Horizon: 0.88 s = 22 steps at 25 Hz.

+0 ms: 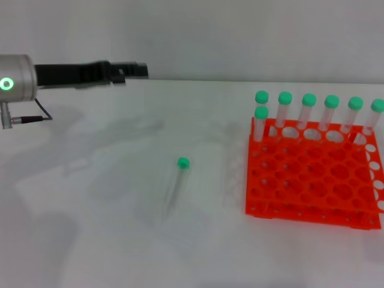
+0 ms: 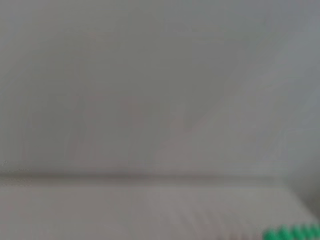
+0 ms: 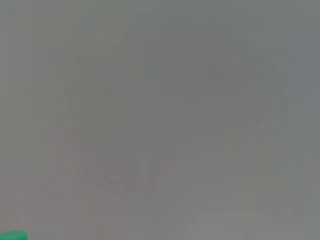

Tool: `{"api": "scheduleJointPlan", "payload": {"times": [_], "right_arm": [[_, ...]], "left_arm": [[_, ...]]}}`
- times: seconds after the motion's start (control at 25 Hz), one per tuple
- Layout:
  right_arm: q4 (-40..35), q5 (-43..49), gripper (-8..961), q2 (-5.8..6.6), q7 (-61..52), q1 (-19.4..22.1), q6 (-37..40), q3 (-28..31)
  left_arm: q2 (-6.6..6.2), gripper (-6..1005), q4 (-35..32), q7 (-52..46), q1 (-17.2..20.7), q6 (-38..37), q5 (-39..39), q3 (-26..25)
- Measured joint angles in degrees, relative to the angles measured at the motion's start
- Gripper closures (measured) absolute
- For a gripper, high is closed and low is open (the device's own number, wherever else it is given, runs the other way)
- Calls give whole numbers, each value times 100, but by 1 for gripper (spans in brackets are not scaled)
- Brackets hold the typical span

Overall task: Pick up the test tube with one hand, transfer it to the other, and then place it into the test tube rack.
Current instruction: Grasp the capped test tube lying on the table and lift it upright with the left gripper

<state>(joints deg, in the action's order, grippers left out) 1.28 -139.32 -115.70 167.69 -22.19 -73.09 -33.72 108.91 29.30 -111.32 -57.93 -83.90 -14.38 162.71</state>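
Observation:
The test tube [image 1: 176, 182] lies on the white table near the middle, its green cap [image 1: 183, 162] pointing away from me. The orange-red test tube rack [image 1: 312, 180] stands at the right, with several green-capped tubes [image 1: 308, 108] upright along its far side. My left gripper [image 1: 131, 71] hangs in the air at the far left, on the silver arm with the green light [image 1: 7, 83]. It points right, well behind and left of the tube, and holds nothing. The right gripper is out of view. A green cap [image 3: 12, 235] shows at the edge of the right wrist view.
The white table [image 1: 90, 210] spreads out left of and in front of the tube. A blurred strip of green caps [image 2: 292, 234] shows in a corner of the left wrist view. A thin cable [image 1: 36, 117] hangs from the left arm.

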Motion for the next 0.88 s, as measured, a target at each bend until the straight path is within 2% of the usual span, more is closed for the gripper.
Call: {"api": "scheduleJointPlan", "payload": {"times": [0.24,0.48,0.6,0.76,0.84,0.88], "right_arm": [[0,3,84,4,0,-2,11,-30],[5,2,84,4,0,23,35,-26],[10,0,84,4,0,39,40,0],[13,-1,85,-1,0,65,41,19],[13,-1,85,-1,0,83,41,6],[13,-1,85,0,0,92,41,-7]], "left_arm": [[147,140,358,-1509,-1071,-113,2422,14],[256,142,314,-2589,-1890,-101,4074,27],[451,144,302,-3011,-2248,-68,4745,31],[823,146,263,-3413,-2535,93,5371,34],[941,147,56,-3686,-2590,217,5615,35],[959,147,-78,-3787,-2591,268,5696,36]]}}
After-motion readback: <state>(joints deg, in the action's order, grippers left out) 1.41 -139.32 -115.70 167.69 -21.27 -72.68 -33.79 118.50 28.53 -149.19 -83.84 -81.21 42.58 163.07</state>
